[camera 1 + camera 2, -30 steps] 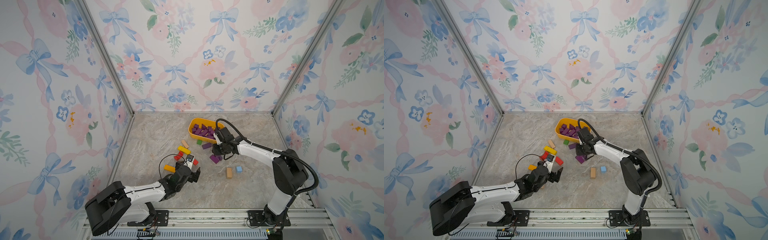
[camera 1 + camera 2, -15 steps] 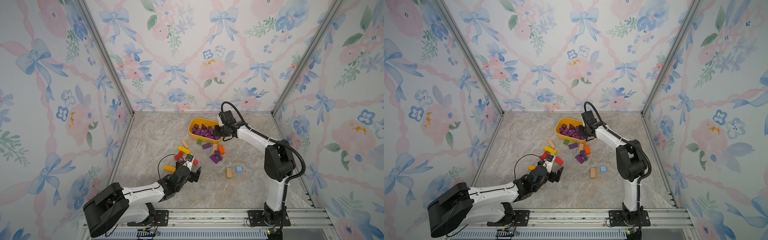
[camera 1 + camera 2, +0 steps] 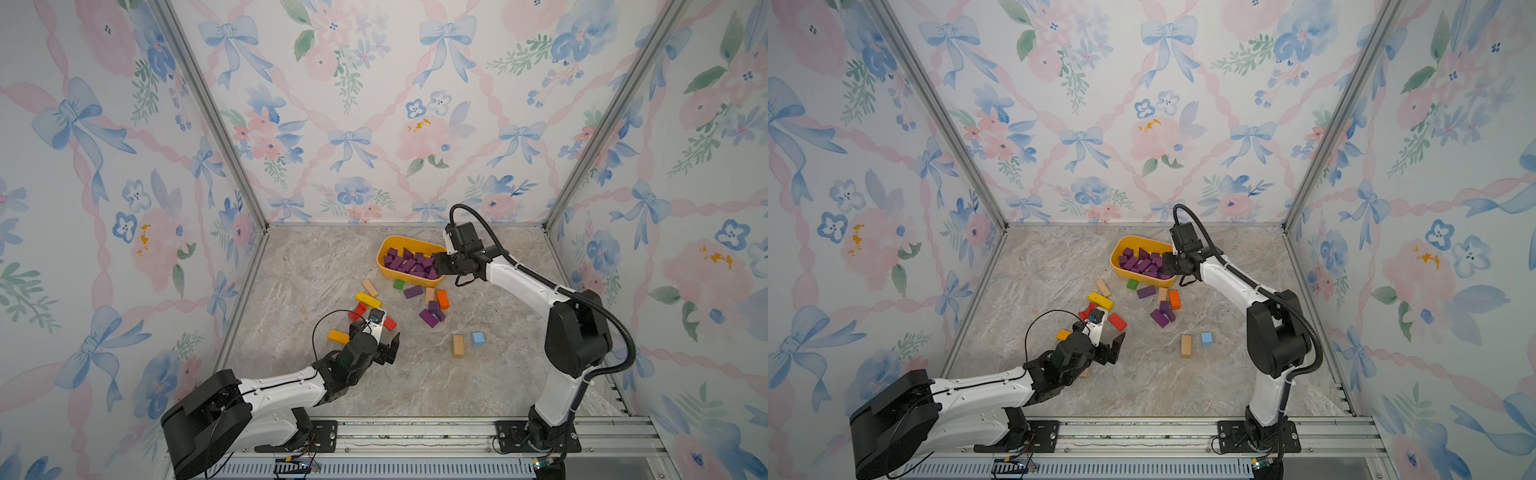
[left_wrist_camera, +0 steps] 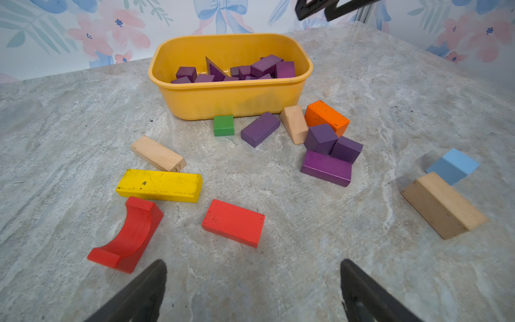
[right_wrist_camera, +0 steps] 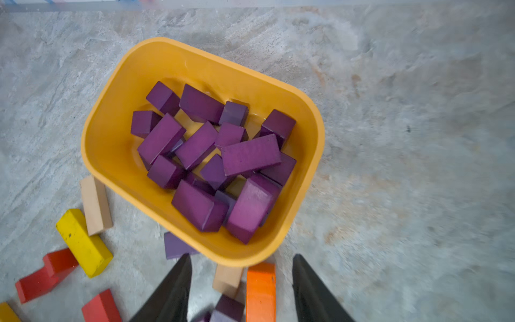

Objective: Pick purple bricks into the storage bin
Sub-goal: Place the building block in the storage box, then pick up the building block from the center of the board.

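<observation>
Over the storage bin your right tool hangs open, loose purple bricks lying nearer it than your open left tool.

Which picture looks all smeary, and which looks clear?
The right wrist view is smeary: the grey marbled tabletop and orange wooden block blur, though the yellow plastic storage bin looks crisper. The left wrist view is clear, with a soft shadow beside the light blue wooden block.
</observation>
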